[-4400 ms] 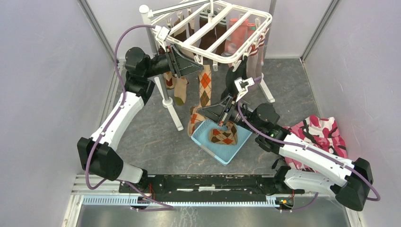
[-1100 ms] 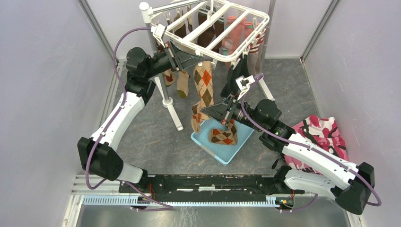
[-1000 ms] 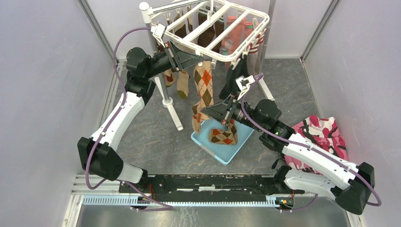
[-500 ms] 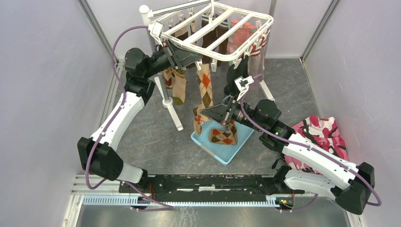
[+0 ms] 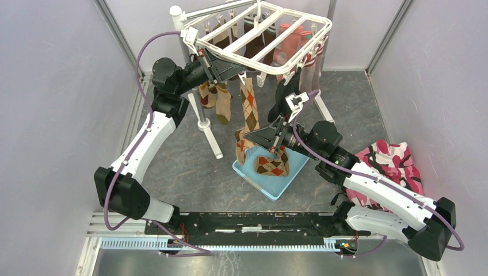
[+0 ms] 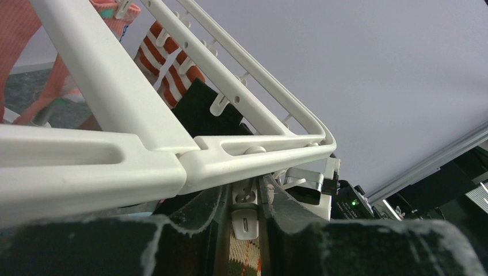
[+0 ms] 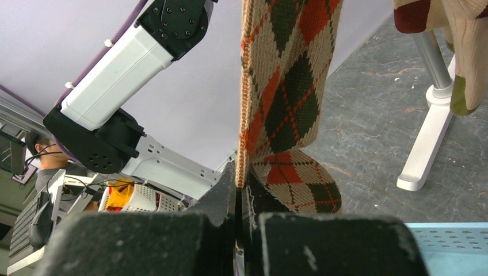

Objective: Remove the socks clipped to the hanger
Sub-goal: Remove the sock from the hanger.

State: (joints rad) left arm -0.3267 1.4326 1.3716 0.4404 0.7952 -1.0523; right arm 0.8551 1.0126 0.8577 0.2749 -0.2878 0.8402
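Observation:
The white hanger (image 5: 262, 39) hangs from the pole stand with several socks clipped under it. My left gripper (image 5: 241, 73) is under its front bar, shut on a small white clip (image 6: 245, 225) that holds an orange-brown argyle sock (image 5: 249, 106). That sock (image 6: 244, 261) shows just below the clip between my fingers (image 6: 288, 230). My right gripper (image 5: 255, 140) is shut on the same sock's lower part (image 7: 282, 98), just above the basket. Coral pink socks (image 5: 288, 43) and a black sock (image 5: 286, 95) hang further right.
A light blue basket (image 5: 252, 175) on the floor holds another argyle sock (image 5: 271, 167). The grey pole stand (image 5: 198, 109) with white feet (image 7: 426, 152) stands left of it. A pink camouflage cloth heap (image 5: 394, 164) lies at the right. Walls close in on both sides.
The hanger frame has swung back and levelled, and the socks under it sway. The argyle sock still hangs bent. My right arm has stayed where it was.

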